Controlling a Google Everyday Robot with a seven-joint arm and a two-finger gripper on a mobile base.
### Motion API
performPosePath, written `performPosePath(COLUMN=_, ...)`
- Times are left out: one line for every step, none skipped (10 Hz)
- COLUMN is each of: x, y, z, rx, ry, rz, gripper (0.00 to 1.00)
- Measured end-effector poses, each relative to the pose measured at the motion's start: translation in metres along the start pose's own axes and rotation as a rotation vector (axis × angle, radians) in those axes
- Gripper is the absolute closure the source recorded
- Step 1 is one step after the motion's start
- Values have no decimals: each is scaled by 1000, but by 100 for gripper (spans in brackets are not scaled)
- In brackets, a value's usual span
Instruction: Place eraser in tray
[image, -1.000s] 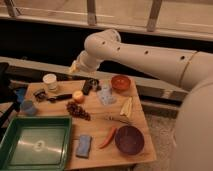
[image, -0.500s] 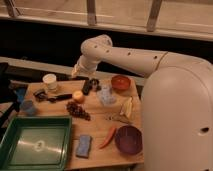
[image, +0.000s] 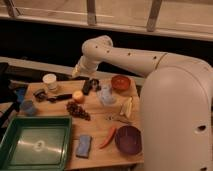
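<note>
Entry, fingers first: the fingers (image: 88, 89) stand apart, and you can see nothing caught between them. The gripper (image: 85, 74) hangs high over the back middle of the wooden table (image: 98, 123), just beside the orange ball (image: 78, 96) and near the clear plastic bottle (image: 106, 95). Next outward are the bunch of grapes (image: 77, 110), the black-handled tool (image: 60, 97) and the white cup (image: 50, 81). Task item: the eraser (image: 40, 93) lies on the table toward the view's left, close below the white cup and at the far end of the black-handled tool, well apart from the gripper. Destination: the green tray (image: 12, 145) sits at the near left corner and holds only the pale mark at its centre. Progress, as you should judge it: nothing is done yet. The eraser is not grasped, not lifted and not in the tray, so the reach, the pinch, the carry and the release all remain. The gripper appears to be on the wrong side of the orange ball for a grasp. Condition of the eraser: a small oblong block, dark and nearly black, with a greyish patch on its upper face, lying flat and about as long as the orange ball is wide. Its low profile probably leaves you little to grip above the tabletop.
</note>
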Motion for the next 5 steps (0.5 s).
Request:
performPosePath(x=0, y=0, z=0, rx=5, ry=4, rz=6, gripper=35)
performPosePath(x=2, y=-4, z=6, rx=13, ry=18, rz=20, gripper=35)
performPosePath(x=4, y=-10, z=15, rx=18, ry=33, rz=33, gripper=35)
performPosePath(x=7, y=-16, z=25, rx=24, ry=51, rz=44, gripper=35)
performPosePath(x=11, y=-27, z=38, rx=34, ry=75, rz=55, gripper=35)
